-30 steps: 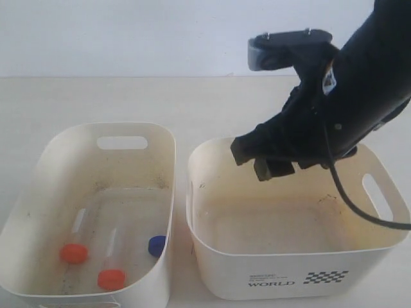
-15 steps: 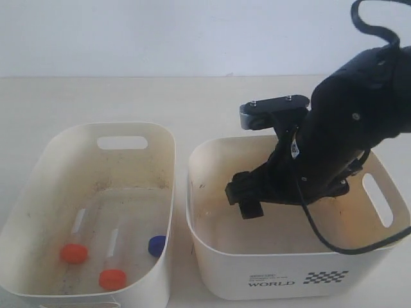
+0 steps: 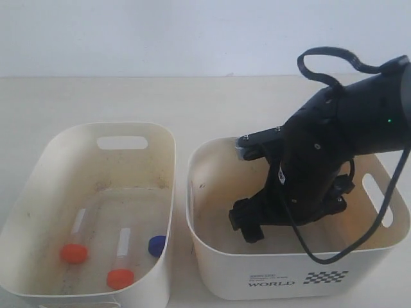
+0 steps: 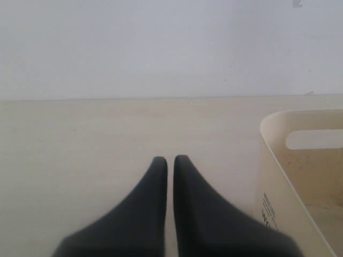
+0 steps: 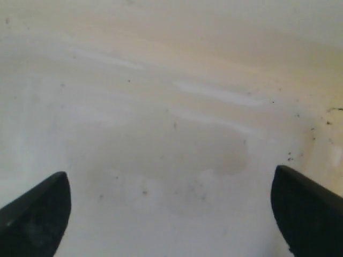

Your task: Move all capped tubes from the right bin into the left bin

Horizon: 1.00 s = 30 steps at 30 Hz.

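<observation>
Three capped tubes lie in the plain left bin (image 3: 164,138): two with orange-red caps (image 3: 74,253) (image 3: 120,278) and one with a blue cap (image 3: 157,245). The fourth tube is hidden. My right gripper (image 3: 247,228) is down inside the right bin (image 3: 282,276), the one printed "WORLD". In the right wrist view that gripper (image 5: 171,187) is open, its fingers (image 5: 40,211) far apart over the bare, speckled bin floor, with no tube between them. My left gripper (image 4: 170,159) is shut and empty above the tabletop; the exterior view does not show it.
The right arm's black body and cable (image 3: 327,58) fill much of the right bin. The two bins stand side by side with a narrow gap. In the left wrist view a cream tub corner (image 4: 273,160) with black print stands beside the left gripper.
The right arm has come down from above the right bin's rim to deep inside it, its gripper now near the floor. One orange-capped tube in the left bin shifted slightly.
</observation>
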### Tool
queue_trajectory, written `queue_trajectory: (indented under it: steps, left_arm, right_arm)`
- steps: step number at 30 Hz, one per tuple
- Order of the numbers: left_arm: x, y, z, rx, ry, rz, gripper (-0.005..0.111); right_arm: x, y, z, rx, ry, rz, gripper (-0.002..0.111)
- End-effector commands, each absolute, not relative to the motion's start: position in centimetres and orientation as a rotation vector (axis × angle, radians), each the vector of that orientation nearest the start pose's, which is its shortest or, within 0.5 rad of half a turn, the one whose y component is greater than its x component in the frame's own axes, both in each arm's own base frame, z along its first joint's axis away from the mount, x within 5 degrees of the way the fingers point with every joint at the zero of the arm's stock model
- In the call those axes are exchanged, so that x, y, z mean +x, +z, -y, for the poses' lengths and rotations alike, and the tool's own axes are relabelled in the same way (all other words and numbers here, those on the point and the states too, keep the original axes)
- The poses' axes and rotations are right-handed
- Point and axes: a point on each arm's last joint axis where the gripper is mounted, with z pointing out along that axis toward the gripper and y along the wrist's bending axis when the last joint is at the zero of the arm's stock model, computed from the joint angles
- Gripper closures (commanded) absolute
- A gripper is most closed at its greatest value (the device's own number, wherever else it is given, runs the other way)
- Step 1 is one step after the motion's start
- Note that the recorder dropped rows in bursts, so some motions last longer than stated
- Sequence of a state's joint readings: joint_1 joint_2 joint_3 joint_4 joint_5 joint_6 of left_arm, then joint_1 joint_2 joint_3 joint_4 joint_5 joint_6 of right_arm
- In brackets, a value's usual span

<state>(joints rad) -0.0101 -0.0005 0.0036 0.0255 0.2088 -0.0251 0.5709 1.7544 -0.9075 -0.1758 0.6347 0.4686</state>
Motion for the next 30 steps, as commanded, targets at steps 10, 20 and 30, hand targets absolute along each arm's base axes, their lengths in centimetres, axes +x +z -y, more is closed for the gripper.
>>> queue_trajectory:
  steps: [10,20,30]
  left_arm:
    - [5.6,19.5,0.0,-0.008,-0.016,-1.686,0.102]
    - [5.6,19.5,0.0,-0.008,-0.016,-1.686,0.102]
    - [5.6,19.5,0.0,-0.008,-0.016,-1.686,0.102]
  right_arm:
    - [26.4,12.0,-15.6,-0.350,-0.066,-2.962,0.040]
    - [26.4,11.6,-15.6,-0.338,-0.076,-2.981,0.108]
    - [26.1,13.1,-15.4,-0.315,-0.068,-2.967,0.108]
